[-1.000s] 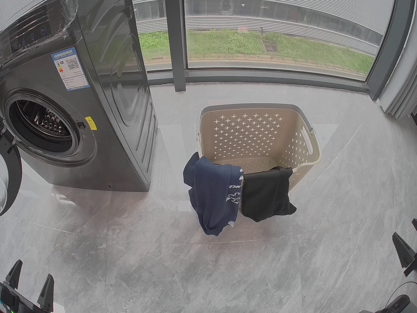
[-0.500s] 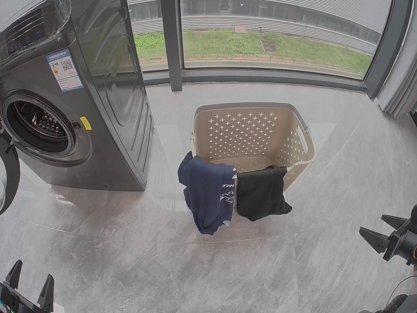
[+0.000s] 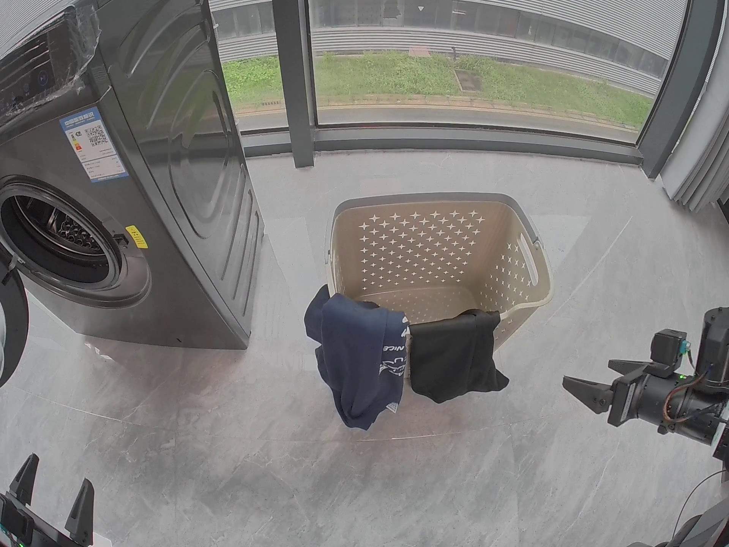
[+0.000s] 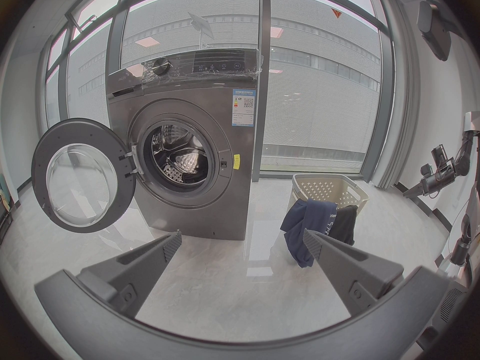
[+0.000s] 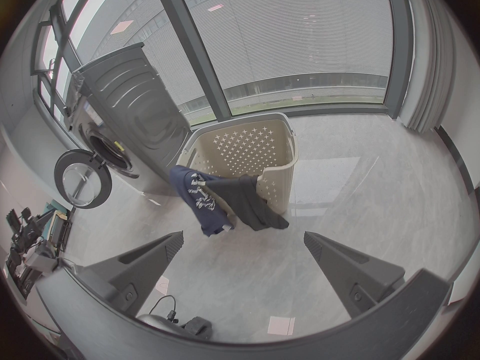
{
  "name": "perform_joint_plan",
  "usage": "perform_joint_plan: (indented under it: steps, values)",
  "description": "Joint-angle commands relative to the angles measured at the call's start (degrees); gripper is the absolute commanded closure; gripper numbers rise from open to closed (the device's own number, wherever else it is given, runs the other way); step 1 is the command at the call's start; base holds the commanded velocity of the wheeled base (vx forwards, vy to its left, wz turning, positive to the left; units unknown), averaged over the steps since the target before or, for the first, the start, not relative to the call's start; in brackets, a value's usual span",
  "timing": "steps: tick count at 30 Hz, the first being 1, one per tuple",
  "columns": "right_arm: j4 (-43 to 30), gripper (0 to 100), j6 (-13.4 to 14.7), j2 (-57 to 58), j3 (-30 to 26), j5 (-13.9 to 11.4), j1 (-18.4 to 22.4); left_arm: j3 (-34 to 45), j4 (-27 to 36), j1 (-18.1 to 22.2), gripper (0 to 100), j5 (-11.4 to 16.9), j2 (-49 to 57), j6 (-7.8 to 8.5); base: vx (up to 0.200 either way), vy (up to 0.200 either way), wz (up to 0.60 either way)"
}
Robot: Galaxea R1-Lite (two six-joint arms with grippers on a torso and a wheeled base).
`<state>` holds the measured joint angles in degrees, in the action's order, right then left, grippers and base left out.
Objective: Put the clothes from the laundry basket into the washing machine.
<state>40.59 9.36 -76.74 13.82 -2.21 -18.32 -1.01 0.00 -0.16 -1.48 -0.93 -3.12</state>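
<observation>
A beige laundry basket [image 3: 433,200] stands on the grey floor right of the washing machine [image 3: 175,191]. Over its near rim hang a navy shirt [image 3: 357,358] and a black garment [image 3: 452,355]. The machine's drum [image 3: 57,241] gapes, its round door [image 4: 82,176] swung wide. My right gripper [image 3: 591,376] is open and empty, low at the right, a good way from the black garment and pointing toward it. My left gripper [image 3: 57,480] is open and empty at the bottom left, far from the basket [image 4: 330,188]. The right wrist view frames both garments [image 5: 200,201] between my open right gripper [image 5: 242,236].
Tall windows with a dark pillar [image 3: 292,62] run behind the basket. A pale curtain [image 3: 702,169] hangs at the far right. Bare floor lies between both grippers and the basket. Some equipment [image 5: 30,246] stands beyond the machine's door.
The head camera has shifted, so machine and basket sit differently in the picture. My right gripper came down from the right edge and swung inward toward the basket. The left gripper kept still.
</observation>
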Motion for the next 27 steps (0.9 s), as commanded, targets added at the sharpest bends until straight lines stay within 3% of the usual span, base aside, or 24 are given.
perform_joint_plan:
  steps: [1,2,3,15,21,27]
  values:
    - [6.6,0,0.7,-12.1,0.2,2.6,-0.9,0.9,0.0,0.0,0,0.0,0.8,-0.04,0.0,0.0,0.0]
    - [6.6,0,0.7,-12.1,0.2,2.6,-0.9,0.9,0.0,0.0,0,0.0,0.8,-0.04,0.0,0.0,0.0]
    - [9.1,0,0.7,-14.3,0.2,4.7,-1.0,0.9,0.0,0.0,0,0.0,0.8,-0.04,0.0,0.0,0.0]
    - [16.9,0,0.7,-27.9,4.4,5.3,-2.4,0.9,0.0,0.0,0,-0.1,0.8,-0.04,0.0,0.0,0.0]
    - [23.5,0,1.8,-37.5,7.6,5.6,-6.8,0.9,0.0,0.0,0,-0.1,0.8,0.04,0.0,0.0,0.0]
    - [27.3,0,2.7,-43.6,12.4,8.6,-9.9,0.9,0.0,0.0,0,-0.1,0.8,0.04,0.0,0.0,0.0]
